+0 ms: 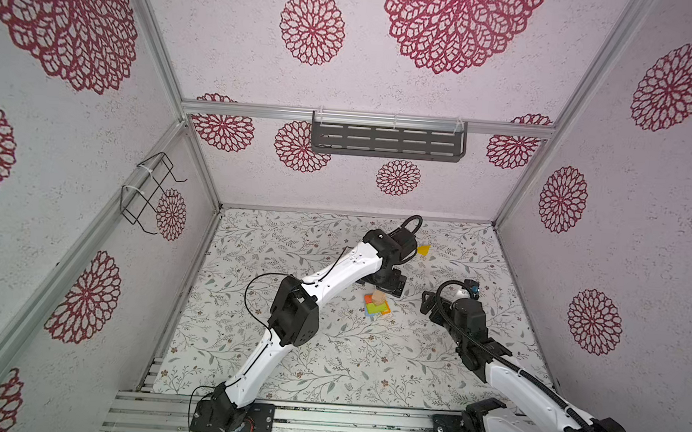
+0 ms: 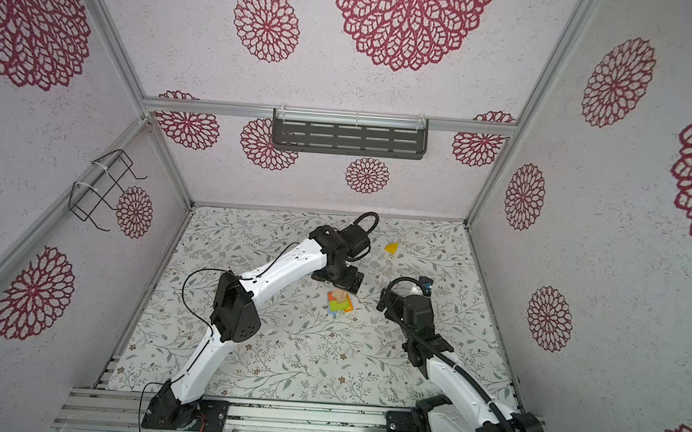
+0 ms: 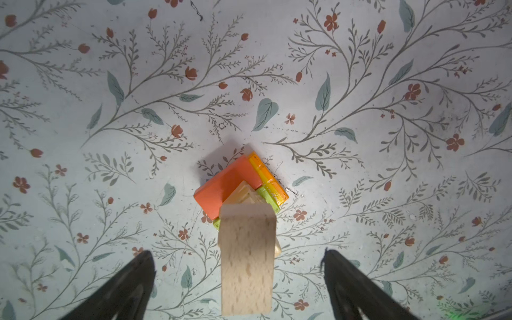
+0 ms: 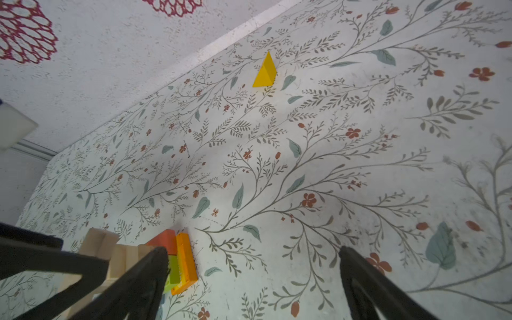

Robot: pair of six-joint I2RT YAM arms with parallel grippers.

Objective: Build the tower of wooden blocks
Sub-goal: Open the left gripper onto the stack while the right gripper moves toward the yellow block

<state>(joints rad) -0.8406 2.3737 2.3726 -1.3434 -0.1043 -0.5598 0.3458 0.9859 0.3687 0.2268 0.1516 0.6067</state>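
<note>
In both top views the wood block tower [image 1: 377, 304] [image 2: 340, 302] stands on the floral table [image 1: 346, 363]. Left wrist view alone: my left gripper [image 3: 237, 252] spread wide around its tan block [image 3: 246, 249], not touching. Right wrist view: my right gripper [image 4: 253, 249] wide open, empty.

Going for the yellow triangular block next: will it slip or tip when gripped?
Likely rigid and light: the yellow triangular block looks like small painted wood. Its sloped faces could squirt out of closing jaws; the flat triangular ends seem safer. Flat-sided, so a push should slide it, not roll it.
</note>
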